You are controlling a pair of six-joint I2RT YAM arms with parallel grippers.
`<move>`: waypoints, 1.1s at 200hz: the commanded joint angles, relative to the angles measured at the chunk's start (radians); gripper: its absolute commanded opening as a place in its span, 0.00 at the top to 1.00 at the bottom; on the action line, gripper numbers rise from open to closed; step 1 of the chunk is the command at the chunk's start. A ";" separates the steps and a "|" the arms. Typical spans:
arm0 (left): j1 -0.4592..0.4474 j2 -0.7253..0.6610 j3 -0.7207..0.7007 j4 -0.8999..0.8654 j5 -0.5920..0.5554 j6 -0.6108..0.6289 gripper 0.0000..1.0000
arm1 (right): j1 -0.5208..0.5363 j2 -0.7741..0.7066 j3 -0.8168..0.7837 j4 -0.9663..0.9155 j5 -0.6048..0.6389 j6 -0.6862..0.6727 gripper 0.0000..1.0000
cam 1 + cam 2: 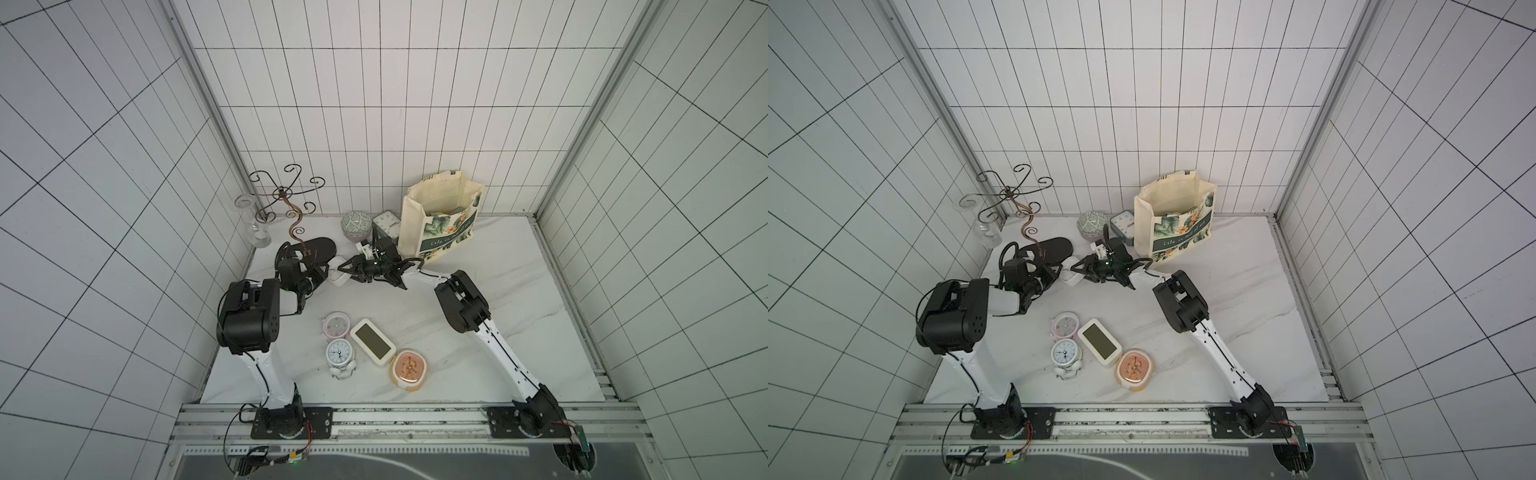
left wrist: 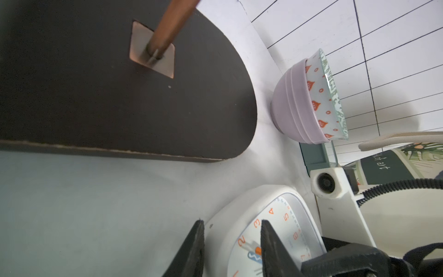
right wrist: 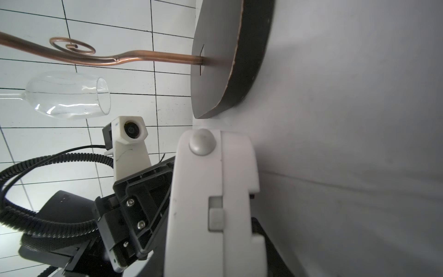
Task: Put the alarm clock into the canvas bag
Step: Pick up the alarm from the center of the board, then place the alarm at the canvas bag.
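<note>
A white square alarm clock with orange numerals stands on edge at mid-table, beside the dark stand base. My left gripper comes from the left and is shut on it, one finger on its back and one across its face. My right gripper comes from the right and is closing across the same clock; the clock hides most of its fingers. The canvas bag stands upright and open at the back right, about a hand's width from the grippers.
Several more clocks lie near the front: pink twin-bell, white twin-bell, white digital, copper-faced. A grey-green clock and stacked bowls sit by the back wall. A scrolled wire stand and a wine glass stand back left.
</note>
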 commanded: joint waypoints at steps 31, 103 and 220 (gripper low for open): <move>-0.017 -0.215 -0.092 0.032 0.021 -0.056 0.49 | 0.020 -0.380 -0.273 -0.033 0.190 -0.292 0.66; -0.077 -0.677 -0.152 -0.150 0.019 -0.040 0.36 | 0.013 -0.803 -0.415 -0.257 0.525 -0.682 0.66; -0.383 -0.512 0.215 -0.179 0.025 0.093 0.33 | -0.326 -0.877 -0.150 -0.479 0.678 -0.886 0.66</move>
